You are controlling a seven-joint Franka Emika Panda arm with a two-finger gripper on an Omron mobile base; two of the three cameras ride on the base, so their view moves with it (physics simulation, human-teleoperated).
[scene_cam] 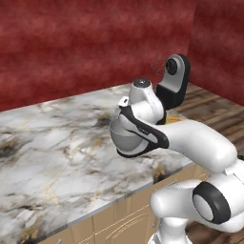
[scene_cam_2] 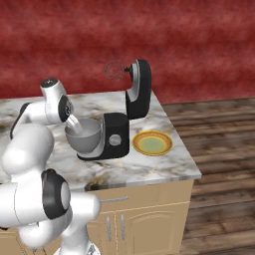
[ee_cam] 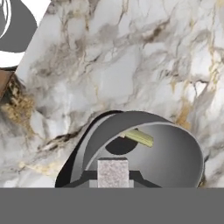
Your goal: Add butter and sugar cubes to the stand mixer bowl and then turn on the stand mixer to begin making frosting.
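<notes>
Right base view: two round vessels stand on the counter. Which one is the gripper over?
The deep grey stand mixer bowl, seated in the stand mixer; the flat yellow-rimmed plate lies apart beside it.

The hand view looks steeply down from close above the gripper (ee_cam: 113,180), into the round grey brushed-metal stand mixer bowl (ee_cam: 175,157) just ahead of it on the white veined marble counter (ee_cam: 131,65). The 2 base views look forward and down from behind the white arm, farther back, 1 from each side. Both share the counter (scene_cam: 57,157) and the small black stand mixer (scene_cam_2: 124,109) beyond the gripper.
</notes>
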